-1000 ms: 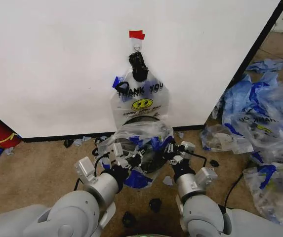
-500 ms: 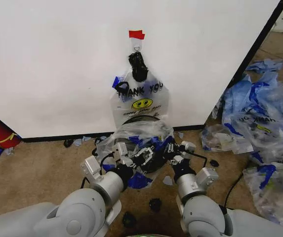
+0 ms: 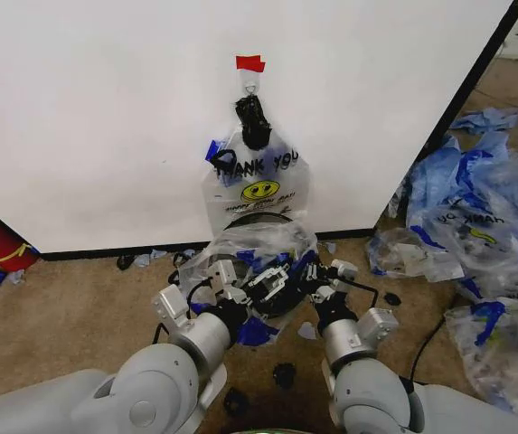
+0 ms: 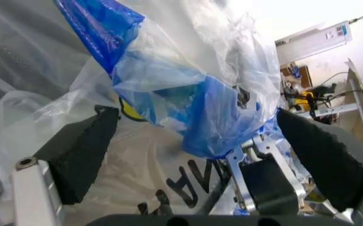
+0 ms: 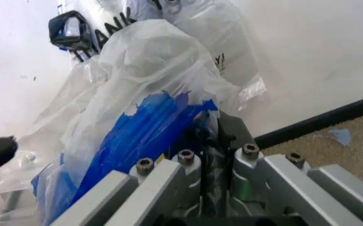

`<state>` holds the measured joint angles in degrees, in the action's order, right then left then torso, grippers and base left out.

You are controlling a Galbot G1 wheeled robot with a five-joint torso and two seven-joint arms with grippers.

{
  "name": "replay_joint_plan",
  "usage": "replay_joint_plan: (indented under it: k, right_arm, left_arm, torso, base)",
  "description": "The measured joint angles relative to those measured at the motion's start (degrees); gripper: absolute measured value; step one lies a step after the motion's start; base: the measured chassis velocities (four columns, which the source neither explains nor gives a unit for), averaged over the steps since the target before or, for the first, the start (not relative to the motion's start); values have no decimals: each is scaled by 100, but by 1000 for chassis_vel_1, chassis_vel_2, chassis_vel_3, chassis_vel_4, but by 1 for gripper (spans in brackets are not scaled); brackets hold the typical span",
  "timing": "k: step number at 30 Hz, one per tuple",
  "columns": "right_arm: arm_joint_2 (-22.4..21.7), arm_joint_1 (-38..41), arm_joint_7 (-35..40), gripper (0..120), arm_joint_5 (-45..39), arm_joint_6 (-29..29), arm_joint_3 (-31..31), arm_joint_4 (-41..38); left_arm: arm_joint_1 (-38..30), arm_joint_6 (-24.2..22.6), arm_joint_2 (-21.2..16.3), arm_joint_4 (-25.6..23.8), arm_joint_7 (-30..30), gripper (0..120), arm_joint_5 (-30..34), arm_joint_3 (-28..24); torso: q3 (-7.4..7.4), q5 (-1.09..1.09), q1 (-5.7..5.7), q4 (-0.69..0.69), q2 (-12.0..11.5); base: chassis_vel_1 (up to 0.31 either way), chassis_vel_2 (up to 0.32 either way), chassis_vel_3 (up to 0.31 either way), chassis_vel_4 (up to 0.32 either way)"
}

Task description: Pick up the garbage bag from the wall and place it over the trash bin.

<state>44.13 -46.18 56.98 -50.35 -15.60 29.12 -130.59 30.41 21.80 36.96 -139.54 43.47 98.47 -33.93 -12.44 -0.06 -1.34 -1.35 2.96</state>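
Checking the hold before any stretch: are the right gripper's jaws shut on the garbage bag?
Yes, the right gripper has its jaws closed together, with the garbage bag's blue-and-clear plastic pinched between them.

Crumpled clear garbage bag (image 3: pixel 263 249) draped over black trash bin (image 3: pixel 281 294), below white wall (image 3: pixel 105 117)

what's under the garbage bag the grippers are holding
The garbage bag drapes over the trash bin, whose black mesh shows dimly through the plastic. The bin's base and inside are covered. The left gripper and right gripper are at the bag's edges.
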Motion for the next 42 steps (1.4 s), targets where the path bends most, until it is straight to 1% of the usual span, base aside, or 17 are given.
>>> replay_joint_plan:
  k: [13, 18, 22, 23, 24, 26, 27, 30, 31, 32, 36, 37, 38, 40, 42]
  right_arm:
    - [3, -45, -12, 1, 44, -20, -12, 41]
    - [-5, -51, -12, 1, 62, -22, -22, 60]
    - [14, -53, -13, 1, 79, -23, -20, 70]
    - [14, -53, -13, 1, 79, -23, -20, 70]
    - [22, -53, -13, 1, 85, -23, -18, 75]
    - [33, -53, -13, 1, 94, -23, -14, 82]
    - [34, -54, -13, 1, 97, -24, -11, 84]
    - [31, -55, -13, 1, 103, -25, -9, 84]
    - [31, -55, -13, 1, 103, -25, -9, 84]
    - [23, -55, -13, 1, 110, -26, -9, 84]
    - [1, -74, -14, 1, 134, -31, -10, 84]
    - [-2, -79, -18, 1, 138, -33, -9, 82]
    - [-2, -79, -18, 1, 138, -33, -9, 82]
    - [-6, -80, -23, 1, 141, -37, -1, 77]
    - [-14, -81, -36, 1, 145, -43, 15, 76]
  left_arm:
    - [71, 42, 318, 244, -8, 97, -116, -6]
    - [78, 78, 328, 266, -20, 93, -158, -9]
    - [108, 111, 306, 275, -35, 76, -218, -10]
    - [108, 111, 306, 275, -35, 76, -218, -10]
    - [116, 115, 305, 278, -39, 72, -227, -10]
    - [141, 124, 321, 300, -43, 64, -250, -6]
    - [158, 128, 335, 316, -47, 58, -275, -4]
    - [195, 134, 367, 340, -54, 47, -321, -2]
    - [195, 134, 367, 340, -54, 47, -321, -2]
    - [204, 135, 370, 342, -55, 43, -332, -1]
    - [207, 143, 358, 342, -56, 25, -352, 5]
    - [206, 147, 359, 342, -56, 22, -356, 7]
    - [206, 147, 359, 342, -56, 22, -356, 7]
    - [199, 156, 360, 342, -57, 12, -367, 15]
    - [178, 162, 349, 322, -57, 5, -374, 32]
  torso:
    - [0, 0, 0, 0, 0]
    - [0, 0, 0, 0, 0]
    - [0, 0, 0, 0, 0]
    - [0, 0, 0, 0, 0]
    - [0, 0, 0, 0, 0]
    - [0, 0, 0, 0, 0]
    - [0, 0, 0, 0, 0]
    - [0, 0, 0, 0, 0]
    - [0, 0, 0, 0, 0]
    - [0, 0, 0, 0, 0]
    - [0, 0, 0, 0, 0]
    - [0, 0, 0, 0, 0]
    - [0, 0, 0, 0, 0]
    - [0, 0, 0, 0, 0]
    - [0, 0, 0, 0, 0]
  base:
    - [0, 0, 0, 0]
    - [0, 0, 0, 0]
    - [0, 0, 0, 0]
    - [0, 0, 0, 0]
    - [0, 0, 0, 0]
    - [0, 0, 0, 0]
    - [0, 0, 0, 0]
    - [0, 0, 0, 0]
    - [0, 0, 0, 0]
    - [0, 0, 0, 0]
    - [0, 0, 0, 0]
    - [0, 0, 0, 0]
    - [0, 0, 0, 0]
    - [0, 0, 0, 0]
    - [0, 0, 0, 0]
